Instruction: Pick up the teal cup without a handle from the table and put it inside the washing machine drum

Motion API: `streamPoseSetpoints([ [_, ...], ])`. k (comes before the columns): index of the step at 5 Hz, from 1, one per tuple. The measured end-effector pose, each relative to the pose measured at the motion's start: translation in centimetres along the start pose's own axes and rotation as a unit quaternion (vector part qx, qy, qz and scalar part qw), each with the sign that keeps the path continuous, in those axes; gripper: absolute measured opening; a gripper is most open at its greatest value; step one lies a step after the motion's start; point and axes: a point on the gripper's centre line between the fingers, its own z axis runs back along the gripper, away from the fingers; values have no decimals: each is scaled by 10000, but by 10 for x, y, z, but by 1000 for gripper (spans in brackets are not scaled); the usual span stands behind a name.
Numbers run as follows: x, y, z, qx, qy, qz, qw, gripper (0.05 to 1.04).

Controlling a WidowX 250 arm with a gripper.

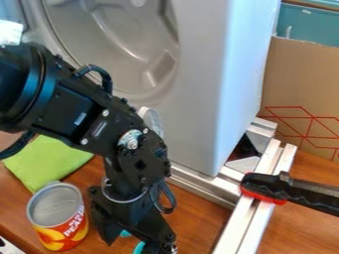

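Towards six o'clock, the hand (137,242) is spread wide beside a partly hidden teal object (139,248), with a can (65,229) set at its ten o'clock and a green cloth (45,161) at eleven.

one can (58,208), one cloth (46,161), one arm (83,116)

The wooden table (305,223) bears a green cloth (43,161) at left. A can (58,218) stands nearer; metal rails (255,218) lie right.
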Motion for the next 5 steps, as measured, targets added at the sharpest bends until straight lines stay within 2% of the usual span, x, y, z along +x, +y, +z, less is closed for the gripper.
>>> streamPoseSetpoints([
  [2,4,3,-7,20,-86,78,9999,1001],
  [5,3,-1,-20,-79,4,394,9992,1001],
])
